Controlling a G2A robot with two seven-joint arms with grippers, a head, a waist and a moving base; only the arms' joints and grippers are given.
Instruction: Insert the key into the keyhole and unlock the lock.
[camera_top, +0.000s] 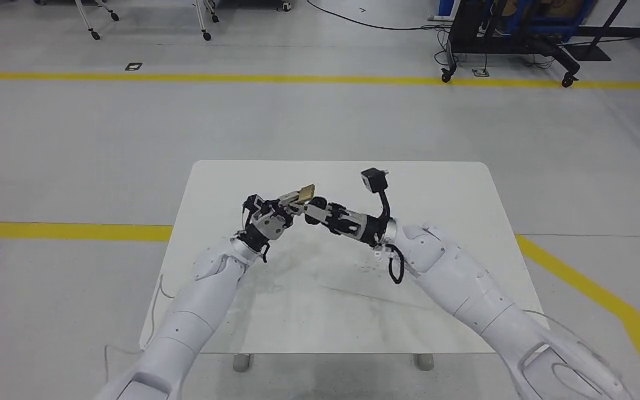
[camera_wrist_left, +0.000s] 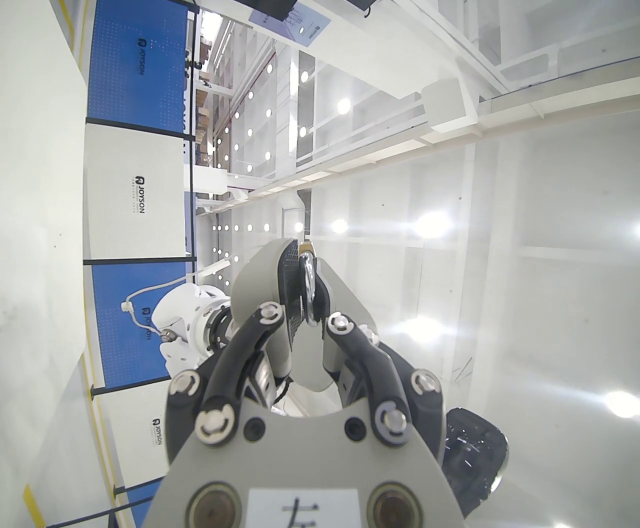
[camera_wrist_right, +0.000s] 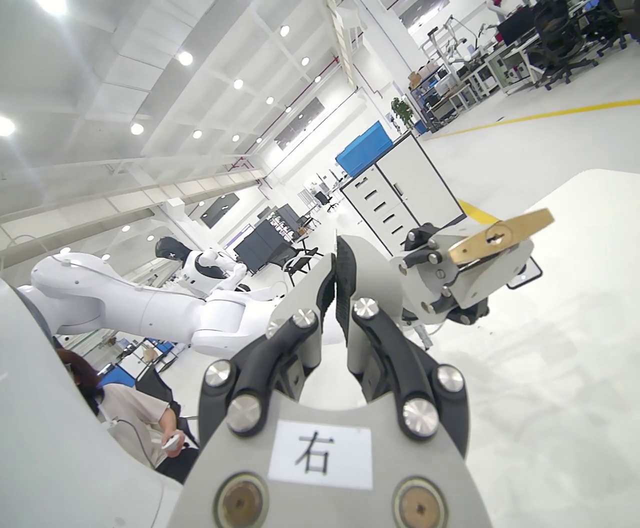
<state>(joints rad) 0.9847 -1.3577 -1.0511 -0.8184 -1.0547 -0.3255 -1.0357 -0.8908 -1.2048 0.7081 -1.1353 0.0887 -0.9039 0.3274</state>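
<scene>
The right end effector (camera_wrist_right: 336, 272) has its two pads pressed together at the centre of the right wrist view. Whether the key sits between them cannot be told, since no blade shows past the tips. The left end effector (camera_wrist_left: 304, 275) is clamped on the shackle (camera_wrist_left: 308, 295) of the lock (camera_wrist_right: 502, 232) and holds the brass body clear above the desk (camera_top: 450, 290). In the right wrist view the lock lies to the upper right of the right end effector's tips, near them but apart, with the keyhole (camera_wrist_right: 495, 239) on the face turned toward the camera. In the top view the brass body sits near centre frame, where the two arms meet. The step in hand is judged to be alignment before insertion. Bring the tips onto the keyhole axis first and match the slot's orientation, then advance straight along that axis. Correct any sideways offset before contact, not during it. Hold the left clamp firm so that the body does not swing about the shackle under the push. Turn only once the blade is fully seated, because an early turn may bind or slip the key.
</scene>
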